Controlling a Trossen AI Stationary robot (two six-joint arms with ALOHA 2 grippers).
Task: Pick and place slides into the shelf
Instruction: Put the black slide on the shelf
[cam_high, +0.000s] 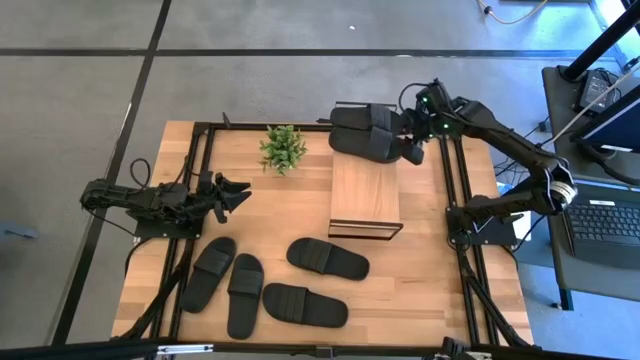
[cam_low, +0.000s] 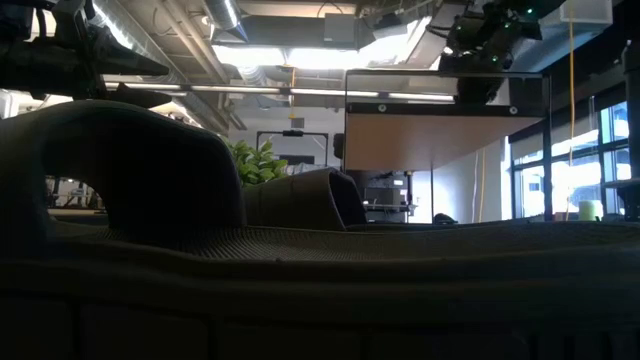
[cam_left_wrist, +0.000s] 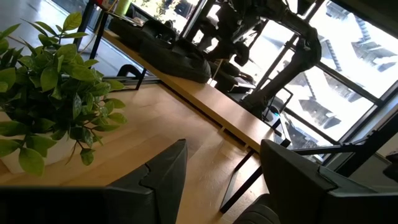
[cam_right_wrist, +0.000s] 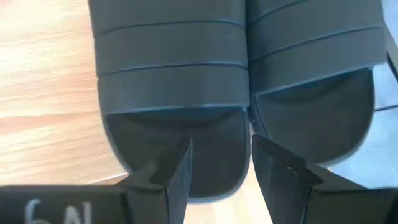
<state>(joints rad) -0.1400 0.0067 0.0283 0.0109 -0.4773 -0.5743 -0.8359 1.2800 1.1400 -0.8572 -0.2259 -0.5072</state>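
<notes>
Two black slides (cam_high: 362, 132) lie side by side, soles down, on the far end of the shelf's light wood top (cam_high: 365, 195). My right gripper (cam_high: 412, 152) hangs open just off their right ends, tipped down. In its wrist view the gripper (cam_right_wrist: 221, 171) stands at the ends of both slides, one finger at each, with nothing between the fingers. Several more slides (cam_high: 270, 285) lie flat on the table near its front edge. My left gripper (cam_high: 228, 195) waits open at the table's left, pointing level.
A small potted plant (cam_high: 283, 148) stands left of the shelf's far end. Black frame rails (cam_high: 452, 190) run along the table's sides. One slide (cam_low: 130, 200) fills the low view's foreground. Bare wood lies between the shelf and my left gripper.
</notes>
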